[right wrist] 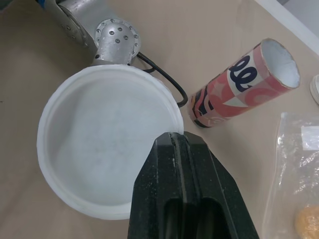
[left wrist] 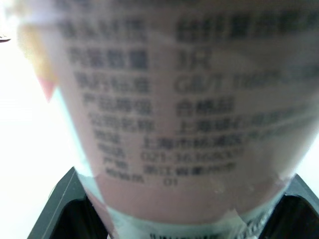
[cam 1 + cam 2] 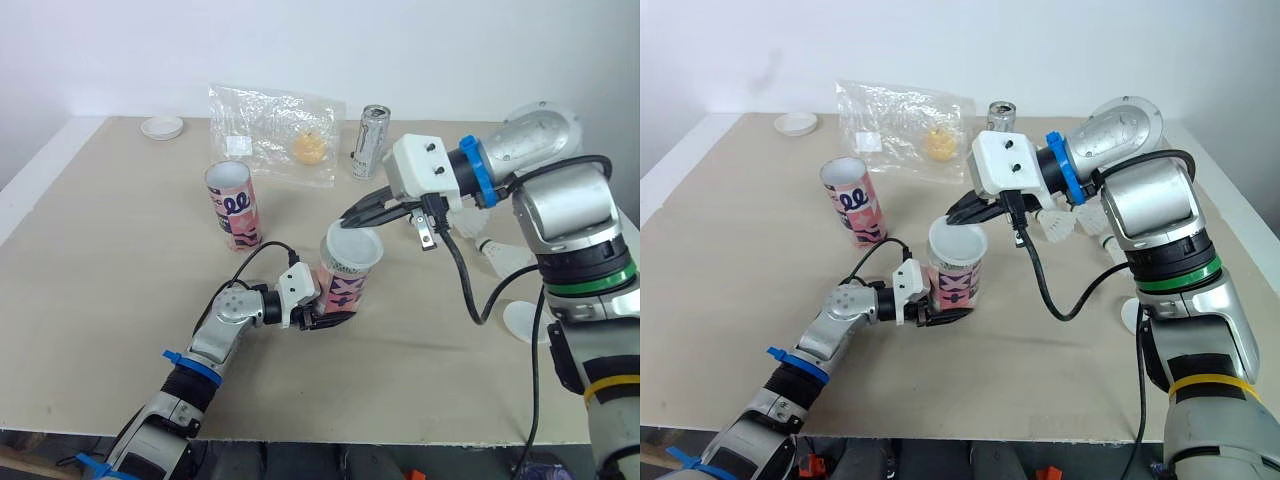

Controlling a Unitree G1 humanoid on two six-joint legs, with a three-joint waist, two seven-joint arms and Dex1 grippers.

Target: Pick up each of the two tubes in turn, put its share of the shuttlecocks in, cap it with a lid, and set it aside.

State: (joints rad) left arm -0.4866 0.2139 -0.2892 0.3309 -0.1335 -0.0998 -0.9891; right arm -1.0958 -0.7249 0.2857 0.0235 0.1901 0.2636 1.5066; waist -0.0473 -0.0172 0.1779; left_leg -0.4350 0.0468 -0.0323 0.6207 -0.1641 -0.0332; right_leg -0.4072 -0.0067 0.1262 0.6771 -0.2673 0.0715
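The first tube [image 3: 343,285] is held near the centre of the desk [image 3: 120,260], tilted, its lower part clamped between the fingers of the left tool [image 3: 328,318]. A white lid [image 1: 94,149] is laid at its mouth and pinched at the rim by the right tool [image 1: 174,142], whose fingers are drawn narrow. The second tube [image 3: 233,205] is noted upright and open-topped at ten o'clock from the first, apart from it. A spare lid [image 3: 162,127] is recorded at the desk's eleven o'clock corner.
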